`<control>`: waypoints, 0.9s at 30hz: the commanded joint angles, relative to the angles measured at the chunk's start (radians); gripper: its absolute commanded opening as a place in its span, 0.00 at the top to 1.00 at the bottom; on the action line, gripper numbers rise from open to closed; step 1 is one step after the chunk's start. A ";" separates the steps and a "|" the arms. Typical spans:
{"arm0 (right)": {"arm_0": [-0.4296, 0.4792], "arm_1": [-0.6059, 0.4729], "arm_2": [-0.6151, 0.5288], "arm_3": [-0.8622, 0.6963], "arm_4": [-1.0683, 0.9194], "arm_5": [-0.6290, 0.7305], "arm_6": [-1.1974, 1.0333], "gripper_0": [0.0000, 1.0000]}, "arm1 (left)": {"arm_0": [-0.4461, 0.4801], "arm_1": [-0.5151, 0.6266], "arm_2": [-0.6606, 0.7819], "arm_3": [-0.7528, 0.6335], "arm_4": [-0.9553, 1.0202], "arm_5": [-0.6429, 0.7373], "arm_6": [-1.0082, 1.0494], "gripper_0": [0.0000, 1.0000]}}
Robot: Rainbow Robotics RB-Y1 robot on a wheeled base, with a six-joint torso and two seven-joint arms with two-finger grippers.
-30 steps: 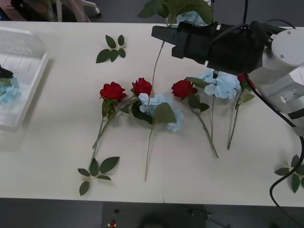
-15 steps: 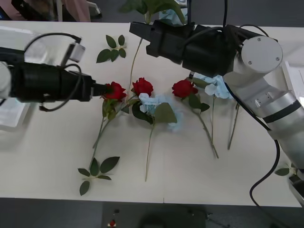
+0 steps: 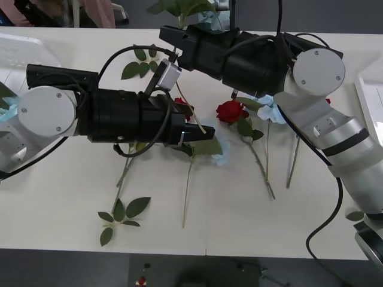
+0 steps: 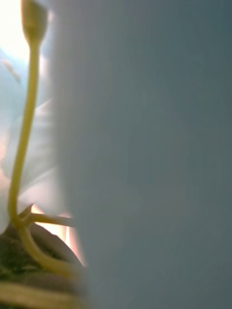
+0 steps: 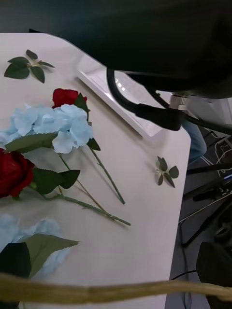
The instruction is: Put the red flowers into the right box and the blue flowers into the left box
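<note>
the blue flower (image 3: 200,13) you carried hung from the right gripper (image 3: 170,40), clenched on its stem (image 3: 188,107), head above the jaws and stem slanting down past the left gripper (image 3: 206,136). that stem crossed right at the left jaws, whose state i couldn't tell. the left box (image 3: 27,54) lay well off beyond the left arm; the red flower (image 3: 231,111) lay just past the left jaws.

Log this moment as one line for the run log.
right gripper: shut on blue flower stem, lifted over table | left gripper: reaching over roses mid-table, state unclear | left box: far left | right box: right edge
</note>
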 commanded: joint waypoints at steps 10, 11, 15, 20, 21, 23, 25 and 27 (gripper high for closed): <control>-0.034 0.005 0.001 -0.009 0.021 0.001 0.001 1.00 | 0.117 0.194 0.230 -0.026 -0.067 0.280 -0.361 0.00; -0.034 0.005 0.001 -0.008 0.021 0.001 0.001 1.00 | 0.134 0.197 0.266 -0.014 -0.055 0.315 -0.381 0.00; -0.034 0.005 0.001 -0.008 0.021 -0.005 0.004 1.00 | 0.159 0.176 0.369 0.063 0.083 0.441 -0.450 0.00; -0.034 0.005 0.001 -0.009 0.031 -0.004 0.004 1.00 | 0.127 0.070 0.347 0.135 0.241 0.398 -0.444 0.00; -0.034 0.005 0.003 -0.009 0.031 -0.004 0.005 1.00 | 0.116 0.039 0.333 0.140 0.243 0.363 -0.445 0.00; -0.034 0.005 0.003 -0.008 0.033 -0.004 0.005 1.00 | 0.105 0.007 0.312 0.146 0.232 0.306 -0.444 0.00; -0.034 0.005 0.001 -0.009 0.031 -0.005 0.005 1.00 | 0.101 -0.030 0.284 0.147 0.191 0.214 -0.444 0.00; -0.034 0.005 0.003 -0.009 0.031 -0.005 0.007 1.00 | 0.097 -0.059 0.260 0.147 0.172 0.154 -0.444 0.00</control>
